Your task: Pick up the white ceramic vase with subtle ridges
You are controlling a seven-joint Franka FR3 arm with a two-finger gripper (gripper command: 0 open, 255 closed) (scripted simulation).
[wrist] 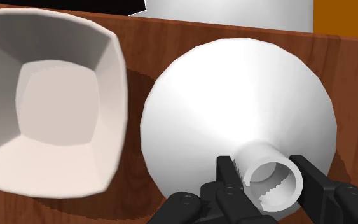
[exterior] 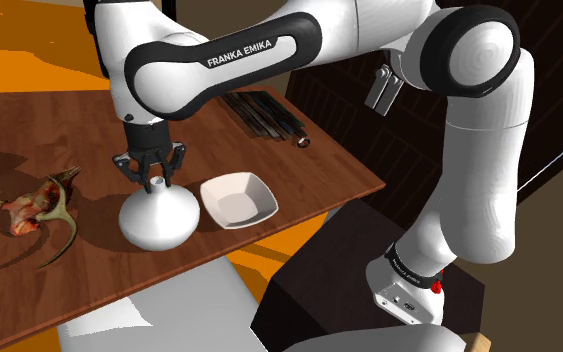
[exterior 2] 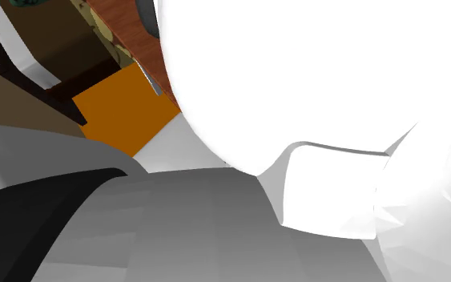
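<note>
Vase (exterior: 159, 220) (wrist: 234, 95): white, round body, narrow open neck, standing upright on the wooden worktop (exterior: 89, 130) (wrist: 355, 76)
Gripper (exterior: 151, 180) (wrist: 266, 177): black, directly above the vase; fingers (wrist: 227, 175) closed against the vase's neck from both sides
Bowl (exterior: 237, 198) (wrist: 56, 95): white, squarish, just beside the vase, not touching it
Antlered skull (exterior: 29, 205): lying near the vase, on the side opposite the bowl
Dark rods (exterior: 264, 112): a bundle well apart from the vase, beyond the bowl
</note>
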